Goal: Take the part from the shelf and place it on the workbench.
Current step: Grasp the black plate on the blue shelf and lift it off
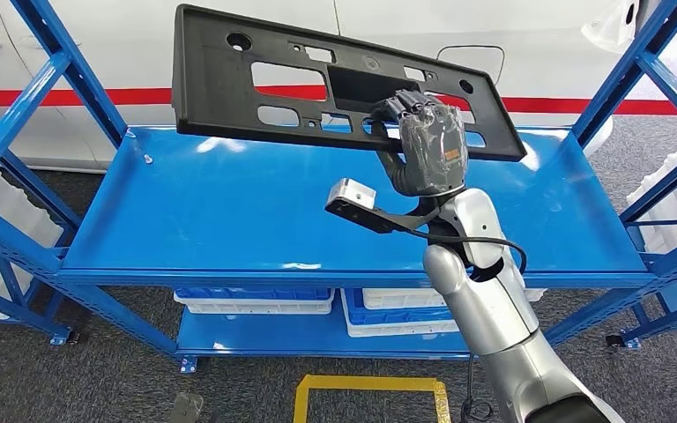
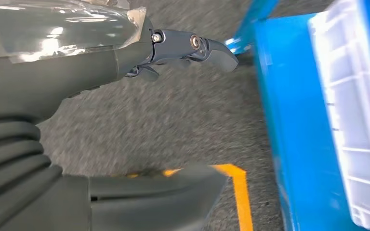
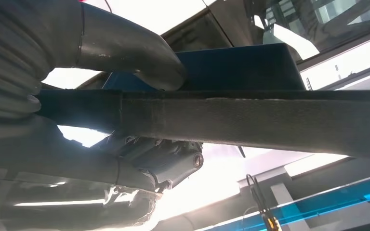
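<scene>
The part is a long black plastic panel (image 1: 300,84) with several cut-outs, held tilted in the air above the blue shelf's top deck (image 1: 229,211). My right hand (image 1: 427,145) grips its lower edge right of the middle, fingers hooked through a cut-out. In the right wrist view the thumb (image 3: 130,53) presses one face of the panel's edge (image 3: 250,120) and the darker fingers (image 3: 159,161) clamp the other. My left hand (image 2: 125,62) hangs over the grey floor, fingers apart, holding nothing.
Blue shelf uprights (image 1: 44,79) and diagonal braces (image 1: 635,70) stand on both sides. White and blue crates (image 1: 256,300) sit on the lower deck. A white car body with a red stripe (image 1: 97,95) is behind the shelf. Yellow floor tape (image 1: 370,383) lies in front.
</scene>
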Controlling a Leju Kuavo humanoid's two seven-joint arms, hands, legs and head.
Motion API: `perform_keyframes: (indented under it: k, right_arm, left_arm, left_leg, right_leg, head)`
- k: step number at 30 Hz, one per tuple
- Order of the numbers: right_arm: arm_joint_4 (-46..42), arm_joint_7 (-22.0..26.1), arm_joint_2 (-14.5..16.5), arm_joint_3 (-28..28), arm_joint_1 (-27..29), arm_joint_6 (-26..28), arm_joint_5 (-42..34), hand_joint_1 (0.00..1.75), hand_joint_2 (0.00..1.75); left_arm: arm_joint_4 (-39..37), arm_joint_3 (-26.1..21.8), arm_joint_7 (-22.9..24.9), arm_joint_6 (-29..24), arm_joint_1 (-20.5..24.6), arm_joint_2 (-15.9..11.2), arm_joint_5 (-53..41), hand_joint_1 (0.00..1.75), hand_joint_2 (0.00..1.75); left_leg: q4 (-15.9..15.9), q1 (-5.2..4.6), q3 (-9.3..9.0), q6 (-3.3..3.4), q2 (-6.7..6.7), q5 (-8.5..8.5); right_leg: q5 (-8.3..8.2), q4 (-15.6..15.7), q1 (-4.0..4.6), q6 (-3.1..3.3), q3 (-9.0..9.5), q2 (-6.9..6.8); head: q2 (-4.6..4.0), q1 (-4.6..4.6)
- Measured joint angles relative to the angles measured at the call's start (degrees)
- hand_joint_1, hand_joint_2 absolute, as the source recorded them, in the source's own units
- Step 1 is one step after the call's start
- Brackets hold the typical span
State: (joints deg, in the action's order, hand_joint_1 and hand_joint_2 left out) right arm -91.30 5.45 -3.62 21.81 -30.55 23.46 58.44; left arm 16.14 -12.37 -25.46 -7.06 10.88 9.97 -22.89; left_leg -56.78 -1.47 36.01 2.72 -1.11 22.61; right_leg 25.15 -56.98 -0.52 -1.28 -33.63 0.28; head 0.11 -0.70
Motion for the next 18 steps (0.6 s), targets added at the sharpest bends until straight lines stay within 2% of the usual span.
perform_keyframes:
  k: [6, 10, 15, 18]
  right_arm:
    - [0.0, 0.47, -0.41, 0.02, 1.62, 1.18, -1.45, 1.75, 1.75]
    - [0.0, 0.5, -0.44, 0.01, 1.69, 1.19, -1.59, 1.75, 1.75]
    - [0.0, 0.51, -0.45, 0.02, 1.72, 1.19, -1.69, 1.75, 1.75]
    - [0.0, 0.51, -0.51, -0.01, 1.7, 1.2, -1.68, 1.75, 1.75]
  left_arm:
    - [-0.2, -3.75, 5.75, 1.61, -0.5, -1.01, 3.46, 0.0, 1.75]
    - [-0.23, -5.01, 6.75, 1.94, -0.83, -1.4, 3.79, 0.0, 1.75]
    - [-0.23, -5.81, 6.83, 1.95, -0.88, -1.68, 3.79, 0.0, 1.75]
    - [-0.23, -5.96, 7.21, 1.81, -0.87, -1.71, 3.79, 0.0, 1.75]
  left_leg:
    - [-0.02, -0.04, 0.04, -0.02, 0.0, 0.07]
    - [-0.07, -0.16, 0.06, 0.08, -0.01, 0.13]
    - [-0.46, -0.28, 0.23, 0.58, -0.02, 0.44]
    - [-0.16, -0.12, 0.03, 1.16, 0.07, 0.02]
  right_leg:
    - [0.0, 0.01, -0.13, 0.0, 0.01, 0.0]
    - [0.01, 0.02, -0.25, -0.02, 0.02, 0.0]
    - [0.06, 0.05, -0.32, -0.17, 0.05, 0.01]
    - [0.11, -0.06, -0.26, -0.64, 0.07, -0.02]
  head:
    - [0.0, 0.0]
    - [0.0, 0.0]
    - [0.0, 0.0]
    - [0.0, 0.01]
